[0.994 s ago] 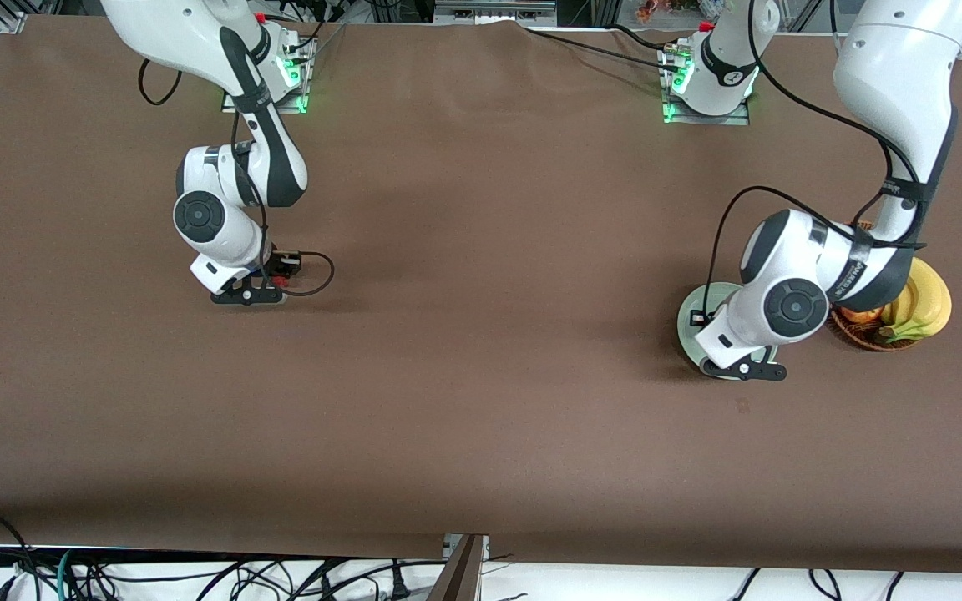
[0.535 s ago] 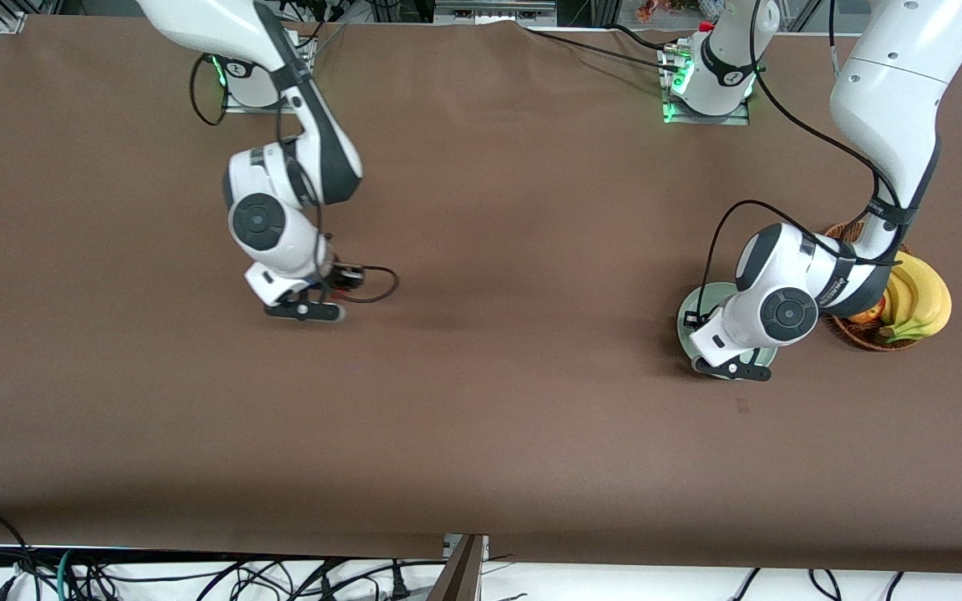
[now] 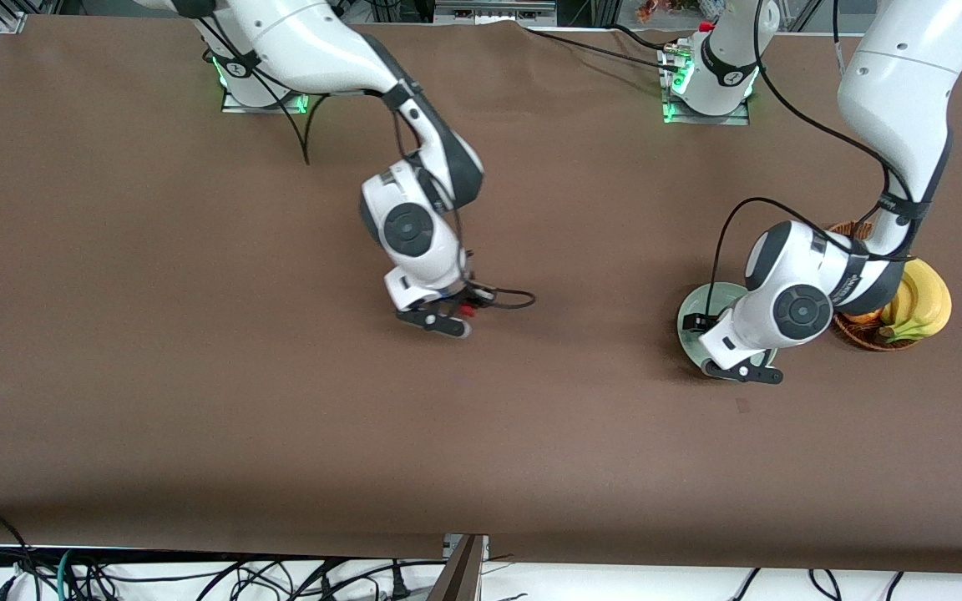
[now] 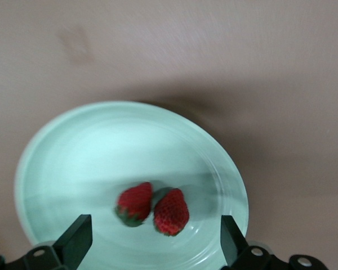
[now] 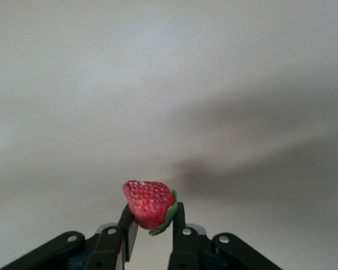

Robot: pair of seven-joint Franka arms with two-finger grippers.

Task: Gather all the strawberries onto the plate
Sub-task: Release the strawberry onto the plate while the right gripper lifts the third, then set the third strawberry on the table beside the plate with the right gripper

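We see red strawberries (image 4: 153,207) with green tops, a pale mint plate (image 4: 101,146), a brown table (image 3: 197,376).

three strawberries (image 4: 136,202) (image 4: 171,211) (image 5: 149,204) (one held), one plate (image 4: 79,152)

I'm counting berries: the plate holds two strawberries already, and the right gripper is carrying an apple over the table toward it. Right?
Not quite. The right gripper is shut on a third strawberry, not an apple; the right wrist view shows it. The plate does hold two strawberries, under the open left gripper.

Wicker basket (image 3: 865,334) with bananas (image 3: 924,302)
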